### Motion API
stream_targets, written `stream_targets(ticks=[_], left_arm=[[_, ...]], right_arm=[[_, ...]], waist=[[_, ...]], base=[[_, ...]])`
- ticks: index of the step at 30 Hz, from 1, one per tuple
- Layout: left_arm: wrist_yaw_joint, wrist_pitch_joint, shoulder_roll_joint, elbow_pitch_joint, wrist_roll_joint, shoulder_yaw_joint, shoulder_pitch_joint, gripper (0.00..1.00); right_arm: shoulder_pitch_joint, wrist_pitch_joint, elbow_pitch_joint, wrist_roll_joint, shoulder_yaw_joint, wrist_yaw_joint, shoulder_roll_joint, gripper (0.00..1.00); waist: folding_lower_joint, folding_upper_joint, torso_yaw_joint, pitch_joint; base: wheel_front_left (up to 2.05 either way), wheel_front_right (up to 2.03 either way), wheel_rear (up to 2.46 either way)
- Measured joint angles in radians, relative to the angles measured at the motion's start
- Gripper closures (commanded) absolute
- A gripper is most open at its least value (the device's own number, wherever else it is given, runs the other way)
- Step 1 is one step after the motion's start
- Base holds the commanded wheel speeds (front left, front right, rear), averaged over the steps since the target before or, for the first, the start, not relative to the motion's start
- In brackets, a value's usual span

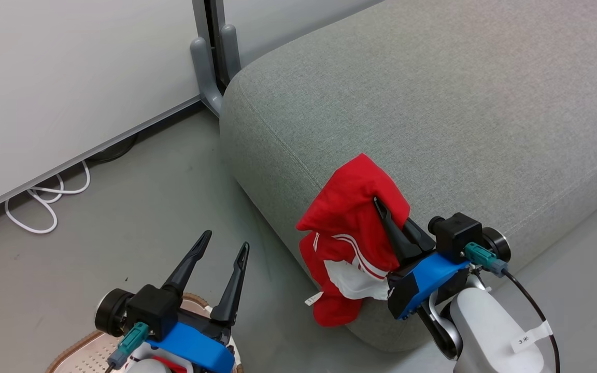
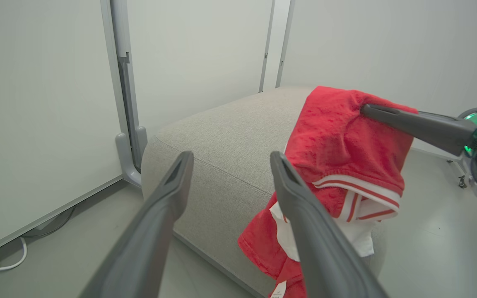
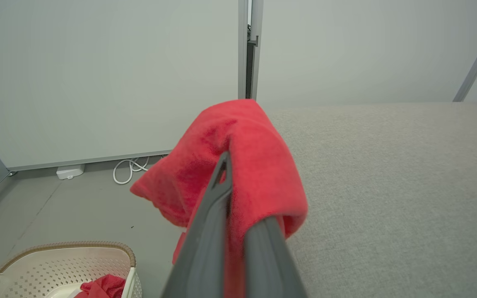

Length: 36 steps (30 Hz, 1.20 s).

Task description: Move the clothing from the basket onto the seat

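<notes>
The right tool [image 1: 384,210] has its two dark fingers closed together on a red garment [image 1: 347,212]. One finger lies on top of the fabric and the other is partly covered by it. The cloth is folded over the fingers like a hood. The garment hangs at the near corner of the grey seat [image 1: 433,103]. Its upper part is over the rounded edge of the cushion and its lower part hangs down in front of the side of the cushion, above the floor [image 1: 148,207]. I cannot tell if the fabric touches the seat or is just beside it. White stripe trim and white lining show in the lower half, and a small white label [image 1: 313,299] hangs at the bottom.

The left tool [image 1: 226,239] is wide open and holds nothing. It is low, above the basket [image 3: 77,247], and its fingers point toward the seat. The basket stands on the floor, near the seat but apart from it. Inside it lies a second red garment [image 3: 104,285], against the wall of the basket nearest the seat.

A white cable [image 1: 44,202] lies in loops on the floor at the bottom of the pale wall panel [image 1: 70,77]. A grey post foot [image 1: 205,67] stands just beside the far corner of the seat.
</notes>
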Motion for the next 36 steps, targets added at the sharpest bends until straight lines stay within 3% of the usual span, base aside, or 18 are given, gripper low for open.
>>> stream_targets(ticks=[10, 19, 23, 36], left_arm=[[-0.003, 0.0, 0.007, -0.021, 0.006, 0.031, 0.001, 0.0], [-0.003, 0.002, 0.058, -0.095, 0.033, 0.046, -0.074, 0.0], [-0.003, 0.017, 0.084, -0.147, 0.034, 0.045, -0.108, 0.0], [-0.003, 0.075, 0.182, -0.318, 0.064, 0.01, -0.231, 0.0]], right_arm=[[-0.026, 0.021, -0.031, 0.012, -0.022, 0.0, 0.0, 1.0], [-0.285, 0.031, -0.064, 0.046, -0.195, 0.0, -0.001, 1.0], [-0.413, 0.063, -0.08, -0.017, -0.275, 0.0, -0.009, 1.0], [-0.729, 0.141, -0.113, -0.051, -0.562, 0.0, -0.207, 1.0]], waist=[[0.0, 0.0, 0.001, 0.027], [0.0001, 0.0, 0.032, 0.161], [0.0001, 0.0, 0.059, 0.246], [0.0002, -0.0001, 0.169, 0.526]], base=[[0.0, 0.0, 0.0], [0.0, 0.0, 0.0], [0.0, 0.0, 0.0], [0.0, 0.0, 0.0]])
